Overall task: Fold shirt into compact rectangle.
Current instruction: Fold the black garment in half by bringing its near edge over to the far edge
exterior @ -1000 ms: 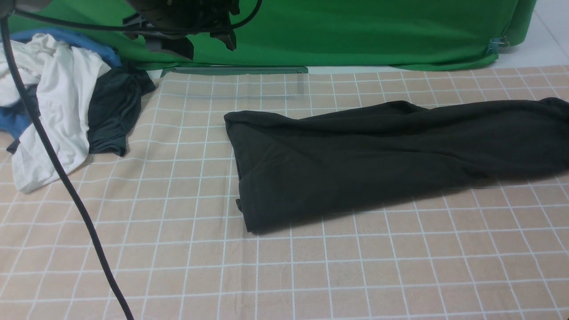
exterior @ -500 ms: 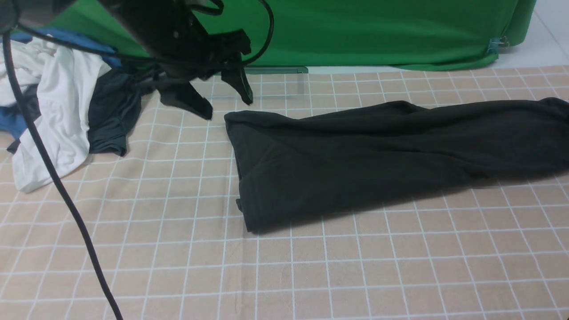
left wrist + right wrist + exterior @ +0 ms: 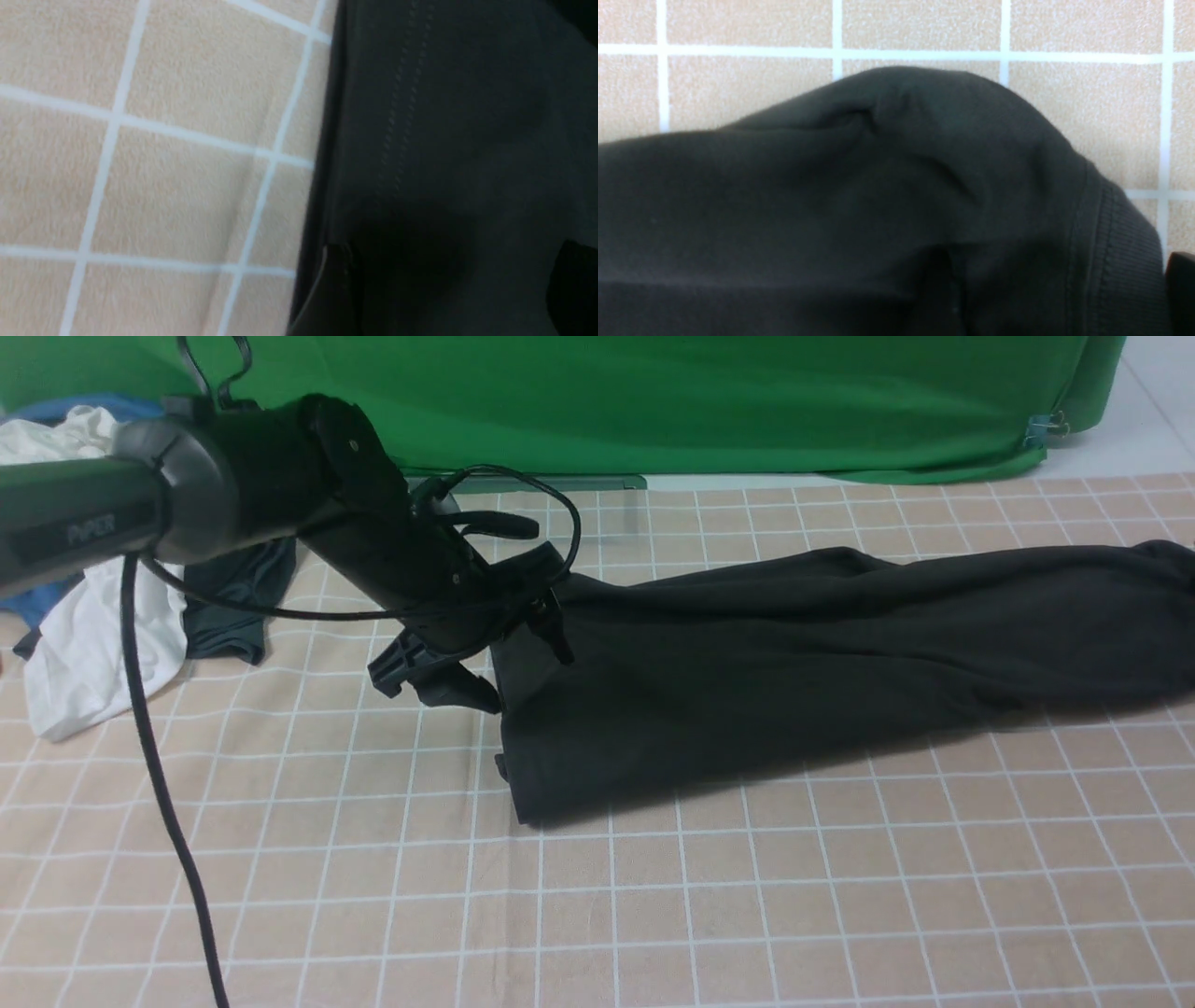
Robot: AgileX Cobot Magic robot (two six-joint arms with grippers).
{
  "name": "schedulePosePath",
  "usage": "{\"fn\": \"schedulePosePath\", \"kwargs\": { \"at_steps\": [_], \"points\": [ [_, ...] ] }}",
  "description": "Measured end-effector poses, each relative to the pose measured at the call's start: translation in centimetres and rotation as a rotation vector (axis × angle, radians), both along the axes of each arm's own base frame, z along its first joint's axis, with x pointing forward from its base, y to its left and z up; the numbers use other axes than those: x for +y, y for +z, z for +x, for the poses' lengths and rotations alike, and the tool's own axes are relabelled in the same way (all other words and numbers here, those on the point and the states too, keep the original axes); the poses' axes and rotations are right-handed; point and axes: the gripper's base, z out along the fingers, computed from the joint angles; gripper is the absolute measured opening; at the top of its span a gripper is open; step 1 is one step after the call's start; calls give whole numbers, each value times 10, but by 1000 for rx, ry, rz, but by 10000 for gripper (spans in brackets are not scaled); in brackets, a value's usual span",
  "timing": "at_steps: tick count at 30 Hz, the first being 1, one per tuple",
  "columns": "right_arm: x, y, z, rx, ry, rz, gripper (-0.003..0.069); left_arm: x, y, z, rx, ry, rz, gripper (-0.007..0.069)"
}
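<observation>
The black shirt (image 3: 794, 653) lies on the checked cloth as a long folded strip, running from the middle out past the right edge. My left gripper (image 3: 509, 667) is open and low at the strip's left end, one finger above the bare cloth and the other over the fabric. The left wrist view shows the shirt's stitched edge (image 3: 402, 107) with the left gripper (image 3: 455, 284) straddling it. In the right wrist view the right gripper (image 3: 1059, 294) is open over the shirt's ribbed collar (image 3: 1125, 242). The front view does not show the right arm.
A pile of clothes sits at the back left: a white garment (image 3: 93, 644), a dark grey garment (image 3: 224, 616) and some blue cloth (image 3: 28, 602). A black cable (image 3: 159, 775) hangs from the left arm. A green backdrop (image 3: 747, 401) closes the far side.
My left arm has swung down from the top back to the shirt's left end, with its jaws staying wide. The shirt has not moved.
</observation>
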Motion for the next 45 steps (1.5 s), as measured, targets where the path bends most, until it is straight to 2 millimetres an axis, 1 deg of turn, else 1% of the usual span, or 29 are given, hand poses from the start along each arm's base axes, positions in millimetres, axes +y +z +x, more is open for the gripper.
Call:
{"fn": "schedulePosePath", "kwargs": {
  "at_steps": [3,6,14,20,27,31,34,38,41,43,44,45],
  "points": [
    [0,0,0,0,0,0,588,0,-15,2,23,5,11,574],
    [0,0,0,0,0,0,588,0,-21,3,37,3,20,582],
    [0,0,0,-1,-1,0,588,3,-23,3,29,2,57,592],
    [0,0,0,-1,-2,0,588,0,-25,5,44,21,14,592],
    [0,0,0,-1,-3,1,588,-3,-25,7,36,-1,-11,592],
    [0,0,0,-1,-3,1,588,-4,-25,7,37,1,-21,573],
    [0,0,0,-1,-3,1,588,-6,-27,7,47,10,-41,508],
    [0,0,0,-1,-3,1,588,-8,-30,8,60,23,-62,377],
    [0,0,0,0,-3,1,577,-8,-32,7,70,17,-62,259],
    [0,0,0,2,1,3,551,-8,-32,7,71,-1,-60,157],
    [1,0,0,5,9,3,521,-9,-31,6,72,-12,-60,98],
    [1,0,0,6,21,2,482,-9,-31,5,76,-21,-58,59]
  ]
}}
